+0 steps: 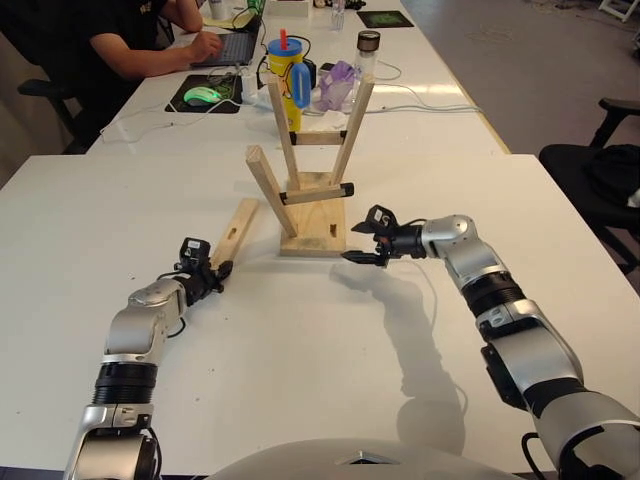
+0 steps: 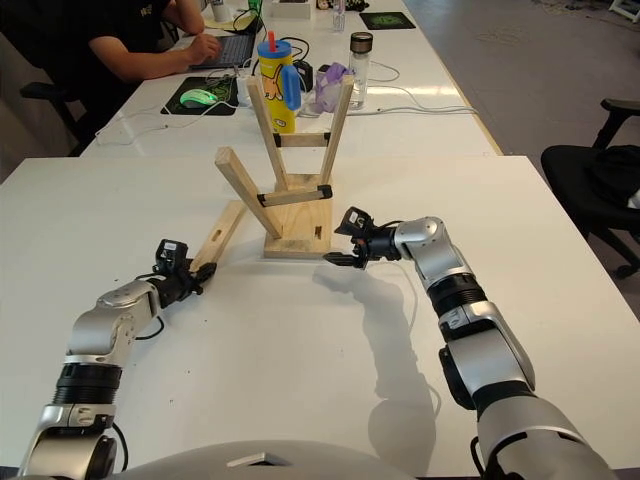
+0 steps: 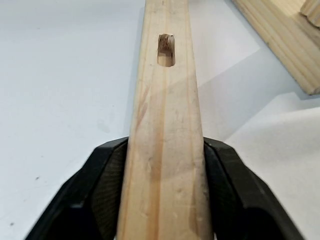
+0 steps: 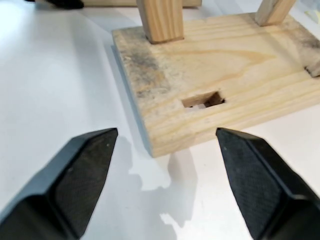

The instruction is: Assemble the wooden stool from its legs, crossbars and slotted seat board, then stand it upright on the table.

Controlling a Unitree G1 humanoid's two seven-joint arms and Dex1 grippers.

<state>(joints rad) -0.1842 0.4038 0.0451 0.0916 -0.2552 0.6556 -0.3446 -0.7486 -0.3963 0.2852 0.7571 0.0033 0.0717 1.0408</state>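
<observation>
The seat board [image 1: 322, 228] lies face down in the middle of the worktop [image 1: 300, 350], so the legs go in from above. Three legs [image 1: 283, 130] already stand in it, the back two tied by a crossbar [image 1: 318, 193]. The one nearest the robot's left leans outward and looks less firmly seated than the two behind it.

The loose leg [image 1: 236, 230] lies flat on the worktop just beside the board's left edge, pointing away from the robot. The left end effector [image 1: 222, 268] is closed on its near end, both pads pressed to the leg's sides. Gripping at the end leaves the far end free, and the mortise [image 3: 166, 50] on the top face stays uncovered, probably to take a crossbar.

The right end effector [image 4: 165, 145] hangs spread wide and holds nothing, just off the board's near right corner. The wrist view looks between its fingers at the empty slot [image 4: 202, 100] cut near that edge. This placement suggests it is there to steady the board, or to guide the fourth leg in.

As I judge it, assembly is well along. The last leg must be lifted, tipped upright and pushed into the slot, then the stool turned onto its feet. Pressing down on an unbraced board could shift it or loosen the leaning leg.
</observation>
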